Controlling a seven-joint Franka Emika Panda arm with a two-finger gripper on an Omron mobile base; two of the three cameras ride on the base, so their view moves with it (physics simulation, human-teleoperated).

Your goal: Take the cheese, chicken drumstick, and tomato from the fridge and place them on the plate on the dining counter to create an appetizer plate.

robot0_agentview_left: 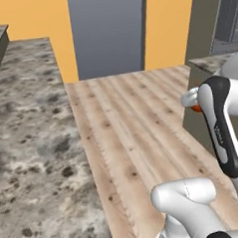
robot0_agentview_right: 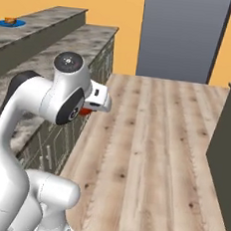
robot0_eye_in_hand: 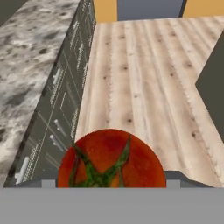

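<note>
Tomato (robot0_eye_in_hand: 111, 159) pinched in hand (robot0_agentview_right: 88, 110), arm bent high, hand above wooden floor (robot0_agentview_right: 148, 155)

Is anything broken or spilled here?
No, nothing stands out. The tomato sits whole in the claw, held above the wood floor. Far off, the blue plate lies flat on the counter.

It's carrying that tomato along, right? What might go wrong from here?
1. The tomato is round and smooth, held in the tool above the wooden floor; if the grip slips, it would likely drop and roll away.
2. The blue plate sits far off on the raised dining counter and already holds something, so a careless drop could nudge that food or land off the plate.
</note>
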